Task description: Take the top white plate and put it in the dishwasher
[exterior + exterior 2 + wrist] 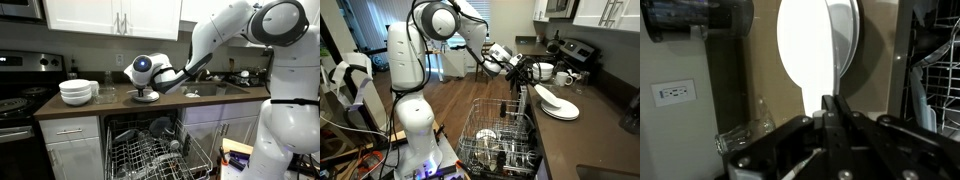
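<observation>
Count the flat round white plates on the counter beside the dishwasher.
2. The top flat round white plate is tilted up, its rim pinched in the black Robotiq gripper. A second white plate lies flat on the dark counter beneath it. More may be hidden underneath.

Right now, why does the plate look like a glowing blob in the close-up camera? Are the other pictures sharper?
Wrist view: the flat round white plate is overexposed, a featureless glare, while the black gripper shut on its edge is dark and soft. Both exterior views: evenly lit but small and grainy; in an exterior view the plate keeps its outline.
</observation>
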Robot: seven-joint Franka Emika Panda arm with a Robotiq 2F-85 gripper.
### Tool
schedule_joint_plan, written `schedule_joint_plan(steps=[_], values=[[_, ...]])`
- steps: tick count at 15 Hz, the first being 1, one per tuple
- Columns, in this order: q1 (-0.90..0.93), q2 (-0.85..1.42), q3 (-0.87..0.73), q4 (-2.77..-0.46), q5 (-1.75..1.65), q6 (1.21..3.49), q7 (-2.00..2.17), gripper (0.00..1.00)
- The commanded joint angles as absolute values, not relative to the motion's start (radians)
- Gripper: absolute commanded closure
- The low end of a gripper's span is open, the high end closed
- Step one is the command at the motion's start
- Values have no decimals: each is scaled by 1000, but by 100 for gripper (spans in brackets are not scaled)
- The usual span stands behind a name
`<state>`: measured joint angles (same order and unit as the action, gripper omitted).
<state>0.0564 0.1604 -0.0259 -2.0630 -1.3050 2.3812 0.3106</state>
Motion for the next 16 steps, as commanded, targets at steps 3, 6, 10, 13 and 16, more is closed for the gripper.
schedule_joint_plan(steps=[3,6,10,13,16], values=[[38,133,-16,-2088,-1309,2344,324,95],[12,144,-27,-2089,-1274,2380,304,95],[-18,154,-39,-2099,-1218,2412,297,95],[-29,158,-44,-2106,-1171,2447,289,95],[-28,169,-45,-2110,-1136,2479,289,95]])
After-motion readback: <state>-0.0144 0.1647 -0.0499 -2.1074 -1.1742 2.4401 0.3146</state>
